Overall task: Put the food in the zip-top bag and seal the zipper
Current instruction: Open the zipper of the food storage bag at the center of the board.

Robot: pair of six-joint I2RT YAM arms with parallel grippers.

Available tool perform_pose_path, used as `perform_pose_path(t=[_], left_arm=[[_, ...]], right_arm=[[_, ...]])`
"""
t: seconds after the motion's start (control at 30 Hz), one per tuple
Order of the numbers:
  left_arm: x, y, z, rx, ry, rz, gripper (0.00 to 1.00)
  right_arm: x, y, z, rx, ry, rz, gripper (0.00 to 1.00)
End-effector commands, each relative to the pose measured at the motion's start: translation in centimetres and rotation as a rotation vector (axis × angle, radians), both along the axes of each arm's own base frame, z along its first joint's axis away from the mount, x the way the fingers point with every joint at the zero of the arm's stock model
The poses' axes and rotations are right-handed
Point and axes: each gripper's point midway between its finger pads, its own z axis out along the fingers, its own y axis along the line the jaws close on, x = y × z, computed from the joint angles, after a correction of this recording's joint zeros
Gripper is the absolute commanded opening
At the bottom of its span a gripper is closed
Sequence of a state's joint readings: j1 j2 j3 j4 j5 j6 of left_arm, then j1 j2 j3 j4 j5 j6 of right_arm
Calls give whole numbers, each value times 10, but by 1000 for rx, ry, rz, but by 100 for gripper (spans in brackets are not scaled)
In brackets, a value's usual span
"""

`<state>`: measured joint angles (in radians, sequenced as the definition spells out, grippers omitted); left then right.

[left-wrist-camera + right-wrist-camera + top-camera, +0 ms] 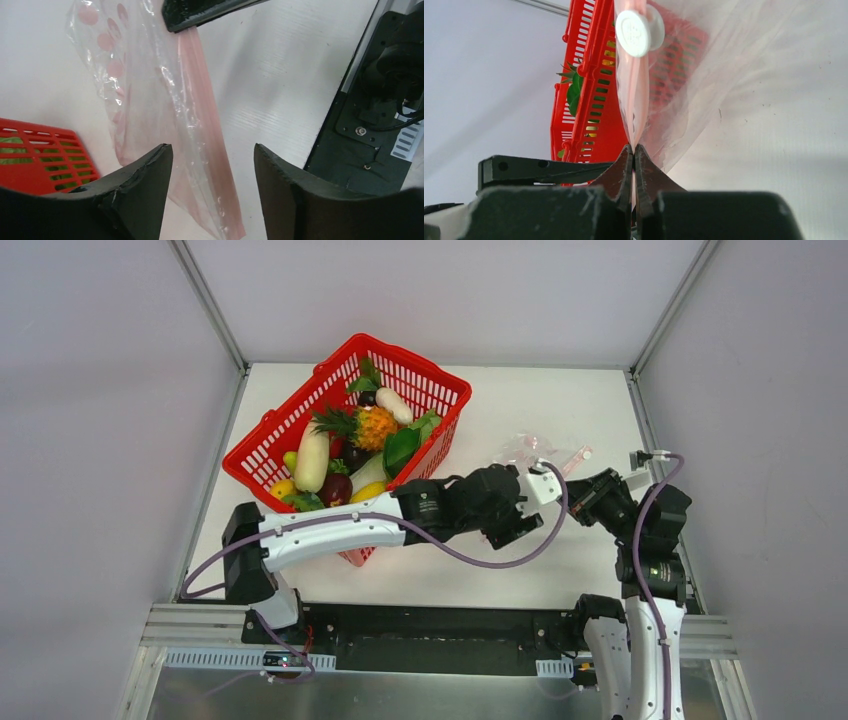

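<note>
The food lies in the red mesh basket [285, 425]: an orange pineapple [375, 427], white radishes [312, 457], a dark eggplant [335, 488], green leafy pieces [400, 448] and a yellow piece [283, 488]. The clear zip-top bag [525, 448] hangs empty above the table to the basket's right. My right gripper [634, 150] is shut on its pink zipper strip [631, 100], just below the white slider [639, 32]. My left gripper [213, 155] is open and empty, hovering over the pink strip [205, 115] of the bag [135, 85]; the strip passes between its jaws untouched.
The red basket stands at the left of the table, its corner showing in the left wrist view [40, 160]. The right arm's black body [395, 65] is close on the right. The table's right edge rail [650, 440] runs beside the bag.
</note>
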<state>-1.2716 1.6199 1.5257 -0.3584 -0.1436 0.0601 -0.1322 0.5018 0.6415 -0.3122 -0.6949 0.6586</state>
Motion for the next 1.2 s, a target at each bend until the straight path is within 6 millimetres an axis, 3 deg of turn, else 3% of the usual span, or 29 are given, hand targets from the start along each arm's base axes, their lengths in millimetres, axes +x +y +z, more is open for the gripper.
perform_pose_path(t=[0.0,0.17,0.4,0.47,0.7,0.87,1.17], left_arm=[[4,-5,7,49,-94,-7,57],[3,-2,2,60,-99,-12,27],[1,1,-1,86,-103,-33,8],[0,1,-2,87,-96,-37,7],[-3,-3,-9,73,-78,-47,26],[-1,-6,-12,74,-70,-33,0],[0,-7,-19,66,-38,-34,0]], right_arm=[[-3,0,5,-24,-7,6,0],[-3,-1,2,-30,-3,1,0],[-2,4,0,-17,-15,38,0],[-1,4,-3,-15,-8,39,0],[2,4,-4,-11,-18,39,0],[2,4,-6,-14,-21,42,0],[-1,6,-5,-28,-40,65,0]])
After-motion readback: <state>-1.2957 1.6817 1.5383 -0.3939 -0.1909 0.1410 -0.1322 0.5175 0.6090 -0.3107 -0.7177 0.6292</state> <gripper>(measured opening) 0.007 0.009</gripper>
